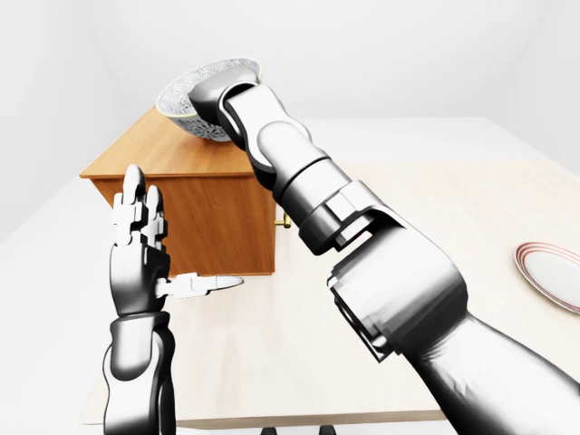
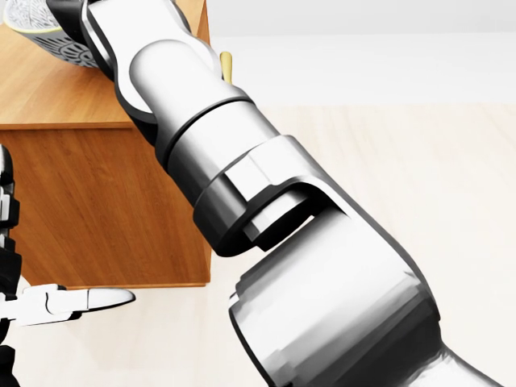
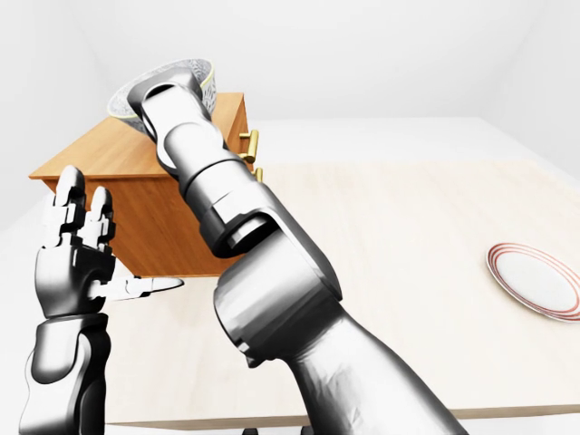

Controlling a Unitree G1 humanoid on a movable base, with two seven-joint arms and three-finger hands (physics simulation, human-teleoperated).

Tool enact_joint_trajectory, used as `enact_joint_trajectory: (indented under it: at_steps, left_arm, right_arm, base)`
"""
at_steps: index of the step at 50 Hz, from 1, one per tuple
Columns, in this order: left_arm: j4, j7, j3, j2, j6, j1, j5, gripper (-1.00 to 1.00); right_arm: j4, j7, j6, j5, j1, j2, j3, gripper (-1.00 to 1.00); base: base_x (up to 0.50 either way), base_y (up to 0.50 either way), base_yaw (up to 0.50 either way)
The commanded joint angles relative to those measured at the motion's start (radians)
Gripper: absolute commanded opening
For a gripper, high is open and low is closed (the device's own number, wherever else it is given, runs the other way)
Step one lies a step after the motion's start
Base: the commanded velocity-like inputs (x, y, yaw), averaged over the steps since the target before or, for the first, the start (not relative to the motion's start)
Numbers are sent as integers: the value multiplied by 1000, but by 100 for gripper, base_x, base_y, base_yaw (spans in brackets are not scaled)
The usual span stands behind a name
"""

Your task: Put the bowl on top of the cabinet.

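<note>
Over the far end of the cabinet's [image 1: 204, 222] wooden top, at the upper left of the left-eye view, sits the bowl [image 1: 184, 107], tipped so its opening faces up and left. Whether its foot touches the wood or hangs just above it cannot be told. It reads as glazed ceramic: stiff, moderately heavy for its size, slick to metal fingers, and likely to chip if dropped or knocked on the cabinet edge. The rim looks like the sensible place to hold it, one finger inside and the others against the outer wall, and it should be lowered flat before letting go. The bowl is pale inside, with a dense grey-and-white pattern over its outer wall and a thin light rim.

The right robot hand [image 1: 220, 91] is at the bowl's near side, but its fingers are hidden behind its own wrist and the bowl, so I cannot tell if they clasp the rim. The left robot hand [image 1: 140, 240] is raised beside the cabinet, fingers straight up, thumb out, holding nothing. A red-rimmed plate [image 1: 553, 276] lies well apart on the counter [image 1: 299, 362].
</note>
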Motion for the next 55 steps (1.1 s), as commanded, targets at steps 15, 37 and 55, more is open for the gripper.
enact_joint_trajectory:
  at_steps: [15, 37, 55]
  left_arm:
    - [74, 3, -29, -13, 0, 9, 14, 100]
    - [60, 3, -40, -17, 0, 14, 19, 100]
    - [51, 2, -46, -19, 0, 22, 23, 100]
  right_arm:
    - [45, -26, 0, 118, 68, 11, 44, -59]
    - [2, -80, 0, 204, -190, 43, 19, 100]
    - [-172, 4, 0, 431, -326, 118, -15, 100]
  base:
    - [0, 0, 0]
    - [0, 0, 0]
    - [0, 0, 0]
